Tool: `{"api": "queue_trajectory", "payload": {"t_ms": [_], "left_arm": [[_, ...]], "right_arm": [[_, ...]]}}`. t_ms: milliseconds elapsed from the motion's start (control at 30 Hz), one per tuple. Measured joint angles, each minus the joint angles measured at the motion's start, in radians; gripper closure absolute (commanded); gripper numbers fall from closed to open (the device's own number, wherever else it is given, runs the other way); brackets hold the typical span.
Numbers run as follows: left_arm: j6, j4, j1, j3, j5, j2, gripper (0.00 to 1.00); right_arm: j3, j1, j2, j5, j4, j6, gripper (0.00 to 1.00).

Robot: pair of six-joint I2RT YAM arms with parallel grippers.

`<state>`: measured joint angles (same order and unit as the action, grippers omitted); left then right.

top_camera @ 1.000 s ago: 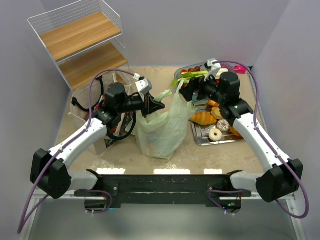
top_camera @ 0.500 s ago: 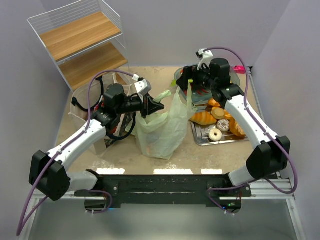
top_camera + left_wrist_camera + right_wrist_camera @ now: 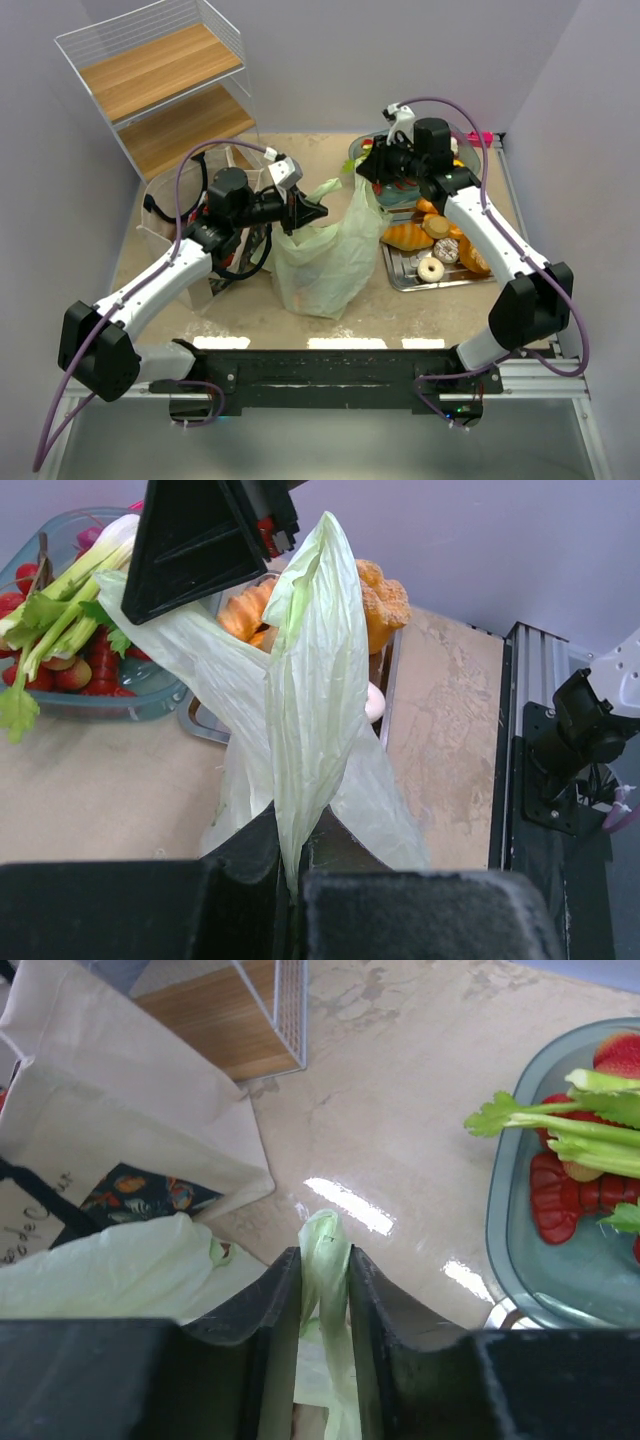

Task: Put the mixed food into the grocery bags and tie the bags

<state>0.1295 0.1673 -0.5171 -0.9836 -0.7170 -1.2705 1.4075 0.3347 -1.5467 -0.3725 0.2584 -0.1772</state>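
Since a moment ago, the right tool [image 3: 323,1268] has moved left and slightly down, away from the blue-grey glass bowl [image 3: 497,1222], closing on one handle of the thin pale-green plastic bag [image 3: 322,262]. The left tool [image 3: 296,852] pinches the other handle. The bag stands mid-worktop [image 3: 250,310].

The beige table [image 3: 240,300] carries a wire shelf [image 3: 160,85], canvas tote [image 3: 110,1100], pale-green bag [image 3: 320,262], metal tray [image 3: 396,279] and glass dish [image 3: 505,1230].

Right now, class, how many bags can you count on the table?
2. The pale-green bag stands mid-table; the beige tote lies at the left, partly hidden behind the left arm.
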Motion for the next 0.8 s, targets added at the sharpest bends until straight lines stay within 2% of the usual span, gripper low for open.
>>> {"api": "queue_trajectory", "payload": {"t_ms": [67, 267, 500, 667, 800], "left_arm": [[0.005, 0.0, 0.0, 0.0, 0.019, 0.001, 1.0], [0.03, -0.051, 0.001, -0.04, 0.099, 0.005, 1.0], [0.1, -0.149, 0.002, -0.221, 0.137, -0.005, 1.0], [0.133, -0.219, 0.005, -0.33, 0.116, -0.072, 1.0], [0.144, -0.271, 0.006, -0.357, 0.064, -0.18, 1.0]], "right_arm": [[0.007, 0.0, 0.0, -0.025, 0.006, -0.006, 1.0], [0.099, 0.001, 0.009, -0.092, 0.038, -0.024, 1.0], [0.245, 0.001, 0.087, -0.236, 0.037, -0.036, 1.0], [0.24, 0.001, 0.15, -0.363, 0.007, -0.03, 1.0], [0.162, 0.005, 0.185, -0.44, -0.008, -0.022, 1.0]]}}
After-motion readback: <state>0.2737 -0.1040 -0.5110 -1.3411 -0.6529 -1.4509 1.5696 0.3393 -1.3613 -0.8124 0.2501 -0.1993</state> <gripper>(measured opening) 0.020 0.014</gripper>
